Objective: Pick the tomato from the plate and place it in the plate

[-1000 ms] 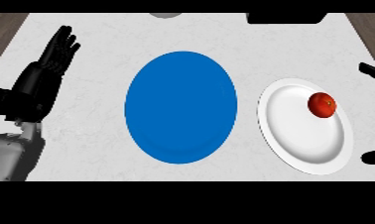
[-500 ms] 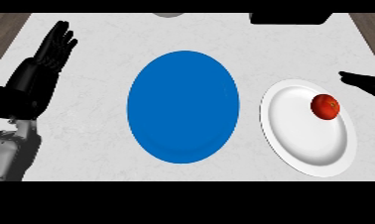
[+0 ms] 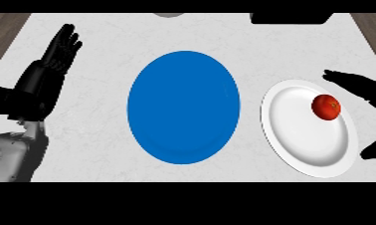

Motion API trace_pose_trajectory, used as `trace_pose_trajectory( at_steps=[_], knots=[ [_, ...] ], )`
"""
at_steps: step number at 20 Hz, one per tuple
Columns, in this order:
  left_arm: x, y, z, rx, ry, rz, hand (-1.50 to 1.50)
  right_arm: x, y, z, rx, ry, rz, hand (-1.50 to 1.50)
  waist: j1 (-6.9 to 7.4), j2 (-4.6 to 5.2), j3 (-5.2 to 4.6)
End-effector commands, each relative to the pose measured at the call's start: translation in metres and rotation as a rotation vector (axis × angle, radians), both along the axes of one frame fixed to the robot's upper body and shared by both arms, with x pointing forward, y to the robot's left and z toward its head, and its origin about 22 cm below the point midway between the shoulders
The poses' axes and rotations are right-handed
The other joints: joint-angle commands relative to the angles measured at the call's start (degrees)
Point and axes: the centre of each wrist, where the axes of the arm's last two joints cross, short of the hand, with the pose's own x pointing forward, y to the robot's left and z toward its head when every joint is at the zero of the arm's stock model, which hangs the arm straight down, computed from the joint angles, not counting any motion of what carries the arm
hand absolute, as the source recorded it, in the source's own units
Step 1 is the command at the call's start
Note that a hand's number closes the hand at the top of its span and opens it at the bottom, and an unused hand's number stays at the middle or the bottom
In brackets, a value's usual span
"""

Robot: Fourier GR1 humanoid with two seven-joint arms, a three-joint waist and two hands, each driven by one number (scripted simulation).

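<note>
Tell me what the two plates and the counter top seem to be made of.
White plate: looks like glazed ceramic, smooth with soft rim shading, though it could be plastic. Blue plate: flat, even, matte colour, maybe plastic or melamine. Counter top: pale with faint grey veining, like marble or a stone-look laminate.

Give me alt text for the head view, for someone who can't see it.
A tomato sits on a white plate at right, with the right robot hand open just beside it. A blue plate lies at center; the left robot hand rests open at far left.
</note>
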Motion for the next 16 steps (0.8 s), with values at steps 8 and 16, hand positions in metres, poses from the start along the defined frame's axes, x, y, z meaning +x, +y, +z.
trace_pose_trajectory(
  at_steps=[8, 16],
  knots=[
    [0.002, 0.018, -0.004, -0.014, 0.014, -0.012, 0.0, 0.014, -0.005, -0.045, -0.095, 0.066, -0.067, -1.5, -0.16, -0.04, 0.0],
    [0.008, 0.01, -0.003, 0.008, -0.006, 0.019, 0.0, 0.038, -0.015, -0.073, -0.091, 0.129, -0.03, -1.5, -0.03, 0.03, 0.02]
  ],
)
